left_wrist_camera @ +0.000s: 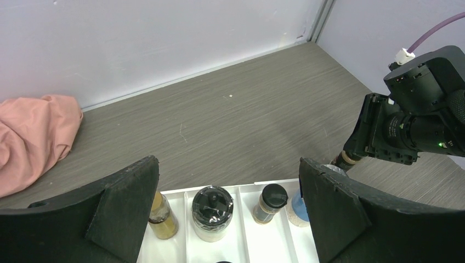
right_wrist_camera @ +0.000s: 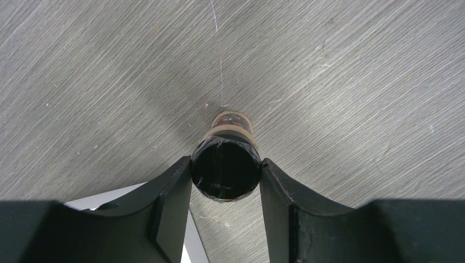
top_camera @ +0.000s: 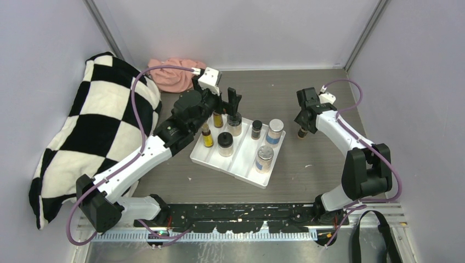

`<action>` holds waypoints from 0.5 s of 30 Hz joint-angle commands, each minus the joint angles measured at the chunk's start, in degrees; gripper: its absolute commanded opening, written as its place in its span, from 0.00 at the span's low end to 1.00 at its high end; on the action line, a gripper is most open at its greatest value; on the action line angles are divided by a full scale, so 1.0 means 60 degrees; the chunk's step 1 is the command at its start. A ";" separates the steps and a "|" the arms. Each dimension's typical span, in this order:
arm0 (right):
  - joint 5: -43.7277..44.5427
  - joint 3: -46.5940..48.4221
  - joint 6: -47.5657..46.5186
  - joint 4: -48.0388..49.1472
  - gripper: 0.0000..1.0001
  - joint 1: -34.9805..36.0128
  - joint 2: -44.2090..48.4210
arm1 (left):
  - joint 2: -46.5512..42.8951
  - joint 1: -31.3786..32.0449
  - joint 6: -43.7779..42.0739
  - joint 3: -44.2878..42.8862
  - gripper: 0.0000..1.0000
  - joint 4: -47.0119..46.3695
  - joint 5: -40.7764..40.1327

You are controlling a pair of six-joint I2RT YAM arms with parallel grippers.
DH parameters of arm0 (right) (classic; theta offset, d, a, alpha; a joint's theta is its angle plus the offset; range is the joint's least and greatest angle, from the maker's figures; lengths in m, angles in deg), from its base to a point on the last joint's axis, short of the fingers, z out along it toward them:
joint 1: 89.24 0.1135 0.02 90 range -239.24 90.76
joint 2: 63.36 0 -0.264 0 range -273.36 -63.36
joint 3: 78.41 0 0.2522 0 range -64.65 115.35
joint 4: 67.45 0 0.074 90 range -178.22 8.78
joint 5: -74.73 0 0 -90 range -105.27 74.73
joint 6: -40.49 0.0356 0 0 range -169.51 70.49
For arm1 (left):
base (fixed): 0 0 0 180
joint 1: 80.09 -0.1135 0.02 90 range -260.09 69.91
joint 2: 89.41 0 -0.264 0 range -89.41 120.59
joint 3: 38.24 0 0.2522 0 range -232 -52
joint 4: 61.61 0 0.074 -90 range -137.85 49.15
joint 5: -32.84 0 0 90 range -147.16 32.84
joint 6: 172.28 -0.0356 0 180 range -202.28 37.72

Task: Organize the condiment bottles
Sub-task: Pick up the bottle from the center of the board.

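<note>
The right pincer [right_wrist_camera: 226,163] has closed onto a dark bottle [right_wrist_camera: 232,121], one finger on each side of its black cap. The bottle stands upright on the surface [right_wrist_camera: 340,66], just right of the tray [top_camera: 244,159] and apart from it. From the right wrist the cap hides nearly all of the bottle, leaving only a band of the body showing. Its label cannot be read, and only a white corner of the tray peeks in beside the fingers. From above, the pincer covers the bottle's top.

The left pincer [left_wrist_camera: 229,164] is wide and holds nothing, hanging over the tray's far left end. Below the gap between its fingers [left_wrist_camera: 126,213] a black-lidded jar [left_wrist_camera: 212,211] and a second dark bottle [left_wrist_camera: 271,201] stand in the tray's far row. A yellow bottle [left_wrist_camera: 163,218] is half hidden behind one finger, and a blue-labelled shaker [left_wrist_camera: 299,207] is mostly behind the other. The picture's edge cuts off the tray's near row there. The top view shows another jar [top_camera: 225,144], yellow bottle [top_camera: 207,136] and shaker [top_camera: 265,159] in that row.
</note>
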 commanded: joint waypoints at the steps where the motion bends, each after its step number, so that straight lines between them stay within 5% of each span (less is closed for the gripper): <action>1: 0.0000 -0.0107 0.0071 0.0231 0.18 -0.0039 0.0029 | -0.0021 -0.0037 0.0065 0.0002 1.00 -0.0384 0.0123; 6: 0.0032 -0.0115 -0.0026 0.0224 0.01 -0.0039 0.0285 | 0.0017 -0.0037 0.0064 -0.0029 1.00 -0.0373 0.0129; 15: 0.0212 0.0239 -0.0539 -0.0144 0.01 -0.0029 0.1560 | 0.0057 -0.0052 0.0079 -0.0043 1.00 -0.0386 0.0020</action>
